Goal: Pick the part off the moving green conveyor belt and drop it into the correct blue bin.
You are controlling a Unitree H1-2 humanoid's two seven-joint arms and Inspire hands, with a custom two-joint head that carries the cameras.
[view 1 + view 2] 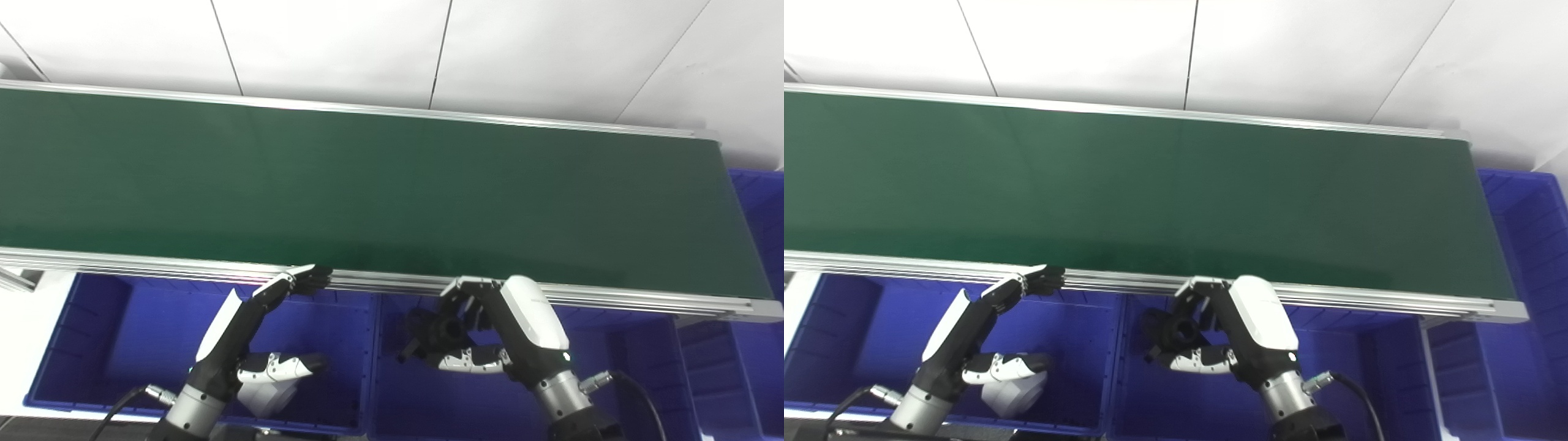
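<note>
The part (442,331), a dark, knobby piece, sits inside the curl of the right hand (490,334), off the conveyor belt (380,184). The fingers (468,288) arch over it from above and the thumb closes in from below, so the hand is closed around the part, holding it in the air. Directly beneath the fingers lies the middle blue bin (416,398), where a dark part already lies on the floor. The belt's near aluminium rail (392,282) runs just beyond the fingertips, and the green belt above it carries nothing visible.

To the left, the left hand (263,343) holds nothing: its fingers (300,278) are stretched straight, their tips at the rail, with the thumb spread well apart from them. Below that hand lies the left blue bin (122,331), with a white object (266,398) resting near its front wall. A further blue bin (759,202) stands past the belt's end, far to the right of both hands.

The main risk seems to be a wrong or messy release. The grip looks loose-fitting around an irregular shape, so the part could slip early. It could also snag on a finger as the hand opens. If the middle bin is not the correct one, dropping here would misplace it, and carrying it sideways risks clipping the divider wall between bins.
</note>
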